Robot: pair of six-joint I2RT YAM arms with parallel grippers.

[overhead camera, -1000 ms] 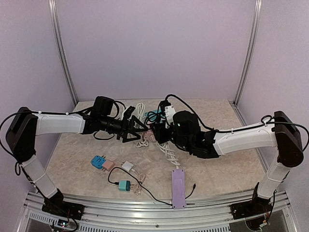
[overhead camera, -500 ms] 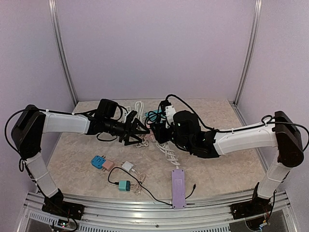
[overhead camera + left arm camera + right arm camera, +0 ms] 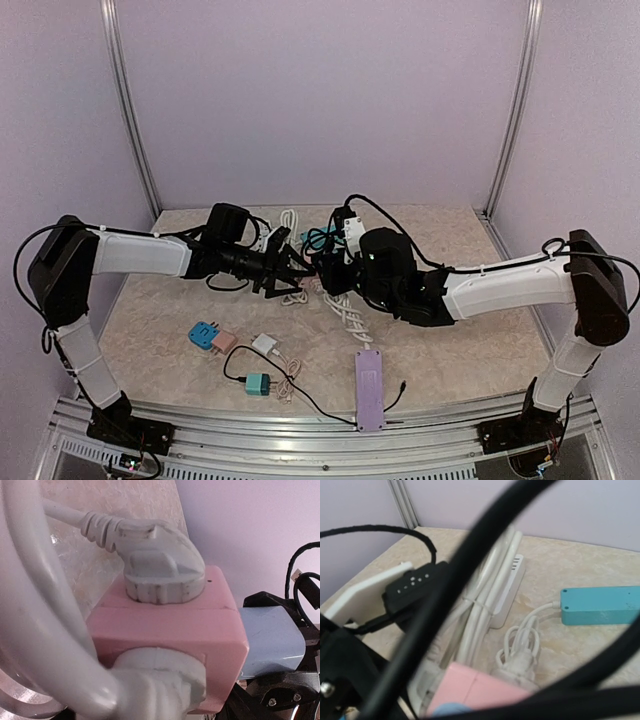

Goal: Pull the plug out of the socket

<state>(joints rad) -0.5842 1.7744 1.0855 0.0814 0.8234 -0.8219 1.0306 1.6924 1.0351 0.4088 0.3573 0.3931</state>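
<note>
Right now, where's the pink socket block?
The pink socket block sits mid-table in the top view, between the left hand and right hand; the left wrist view shows it close, a white plug in its top.

One pink socket [image 3: 170, 630], two white plugs [image 3: 159, 572], two arms [image 3: 130, 255].

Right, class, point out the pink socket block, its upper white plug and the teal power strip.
pink socket block [image 3: 167, 630]: left wrist view, front face.
upper white plug [image 3: 161, 572]: left wrist view, plug body.
teal power strip [image 3: 602, 605]: right wrist view, mid body.
</note>
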